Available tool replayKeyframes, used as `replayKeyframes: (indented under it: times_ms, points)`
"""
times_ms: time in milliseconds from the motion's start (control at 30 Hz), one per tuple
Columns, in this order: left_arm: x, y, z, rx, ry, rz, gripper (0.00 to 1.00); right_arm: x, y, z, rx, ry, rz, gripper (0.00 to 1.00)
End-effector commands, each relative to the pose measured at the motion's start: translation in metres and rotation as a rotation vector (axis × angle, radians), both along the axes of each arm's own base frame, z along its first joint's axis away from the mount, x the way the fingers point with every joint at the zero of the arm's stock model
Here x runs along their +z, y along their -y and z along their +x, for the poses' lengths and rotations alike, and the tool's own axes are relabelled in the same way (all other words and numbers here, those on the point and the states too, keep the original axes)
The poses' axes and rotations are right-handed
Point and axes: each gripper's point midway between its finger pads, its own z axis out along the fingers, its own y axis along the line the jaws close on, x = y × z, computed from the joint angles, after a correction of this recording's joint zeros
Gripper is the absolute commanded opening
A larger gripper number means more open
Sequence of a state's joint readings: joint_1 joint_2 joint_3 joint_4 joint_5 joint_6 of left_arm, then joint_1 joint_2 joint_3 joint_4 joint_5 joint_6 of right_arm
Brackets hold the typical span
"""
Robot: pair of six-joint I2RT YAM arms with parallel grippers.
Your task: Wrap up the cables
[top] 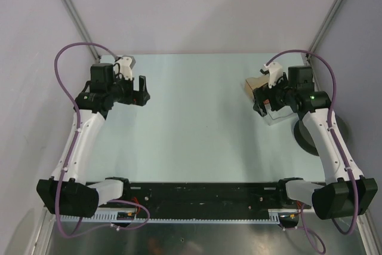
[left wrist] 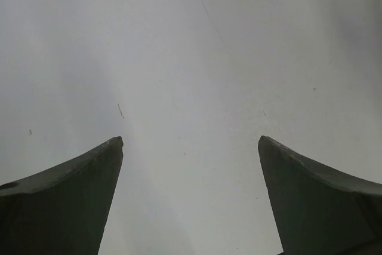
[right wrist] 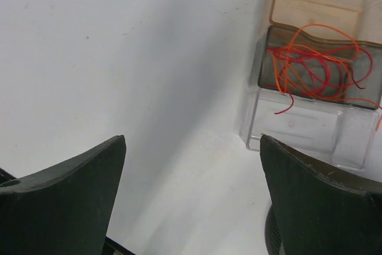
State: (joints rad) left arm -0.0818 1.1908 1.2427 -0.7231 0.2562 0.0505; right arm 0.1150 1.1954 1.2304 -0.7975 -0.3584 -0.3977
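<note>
Curling cables (right wrist: 298, 58) (partly cropped rightward)

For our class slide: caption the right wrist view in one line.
Open right pincer over the table, beside a see-through container holding tangled red-orange cables.

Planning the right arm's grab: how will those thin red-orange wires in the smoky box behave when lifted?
Probably floppy: the cables lie in loose curly loops and would likely sag. They overlap in a tangle, so one strand may drag others. Hair-thin, they might slip from a pinch.
</note>
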Motion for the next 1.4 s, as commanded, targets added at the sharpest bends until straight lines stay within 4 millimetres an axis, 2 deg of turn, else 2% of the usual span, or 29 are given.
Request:
replayKeyframes:
  times_ms: [0,100,233,500,667,800,1100,1367]
  points:
    - [0.037,-0.001,0.003,-0.005,0.119,-0.004,0.99,0.015,0.016,0.004,-0.072,0.052,-0.068,0.99]
    - [0.050,0.011,0.003,-0.125,0.183,0.011,0.99,0.013,0.027,-0.002,-0.027,0.040,-0.151,0.99]
    - [0.063,0.019,0.008,-0.198,0.235,0.017,0.99,-0.001,0.056,-0.010,-0.045,-0.064,-0.214,0.99]
    - [0.106,0.018,0.027,-0.126,0.386,-0.032,0.99,-0.034,0.141,-0.032,-0.241,-0.274,-0.302,0.99]
    - [0.124,0.039,0.025,-0.242,0.440,-0.095,1.00,-0.060,0.179,-0.039,-0.352,-0.377,-0.329,0.99]
    - [0.126,0.052,0.022,-0.329,0.446,-0.125,0.99,-0.079,0.193,-0.039,-0.391,-0.405,-0.345,0.99]
    - [0.121,0.065,0.028,-0.387,0.410,-0.176,0.99,-0.120,0.225,-0.039,-0.428,-0.469,-0.338,0.99]
    - [0.121,0.070,0.032,-0.406,0.399,-0.192,0.99,-0.144,0.230,-0.049,-0.444,-0.535,-0.286,0.99]
